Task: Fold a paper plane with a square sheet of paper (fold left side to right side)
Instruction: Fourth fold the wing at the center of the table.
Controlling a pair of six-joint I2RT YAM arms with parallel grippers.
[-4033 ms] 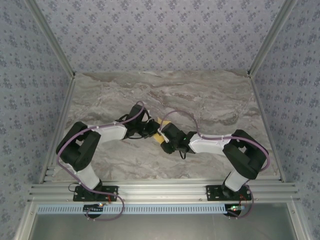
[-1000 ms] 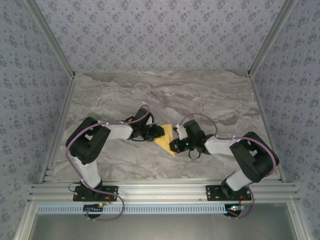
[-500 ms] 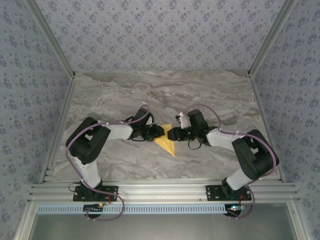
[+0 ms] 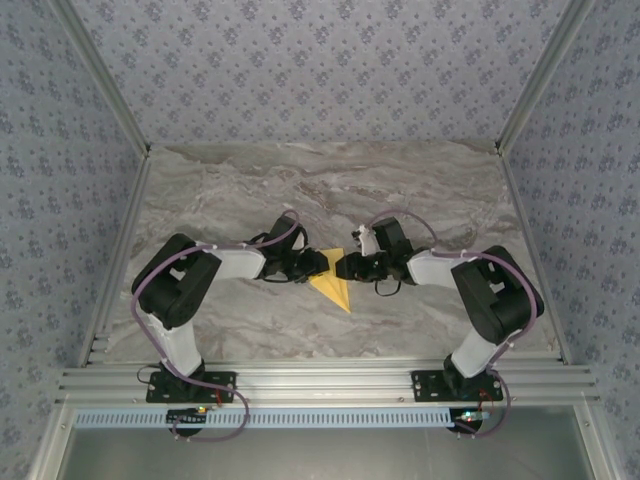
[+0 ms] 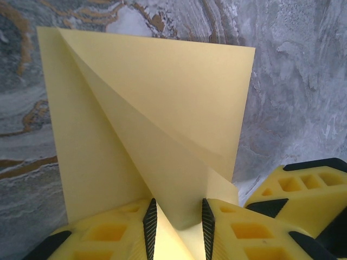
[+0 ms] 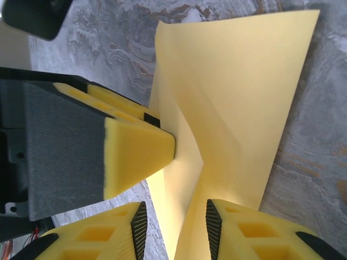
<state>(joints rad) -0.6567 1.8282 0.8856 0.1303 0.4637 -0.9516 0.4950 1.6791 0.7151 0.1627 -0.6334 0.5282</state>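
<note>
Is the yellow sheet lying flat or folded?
Partly folded: the square sheet of paper has diagonal creases and a raised flap overlapping it.

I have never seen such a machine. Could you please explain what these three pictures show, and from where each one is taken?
These are two robot arms bolted at the near edge of a marble table. One picture looks down from above and behind them; the other two come from a camera on each wrist. On the table lies a partly folded yellow square sheet of paper. The left gripper and the right gripper, both yellow-tipped, meet over it. Each has its jaws apart, astride a raised fold; the paper seems pressed down rather than pinched.
</note>
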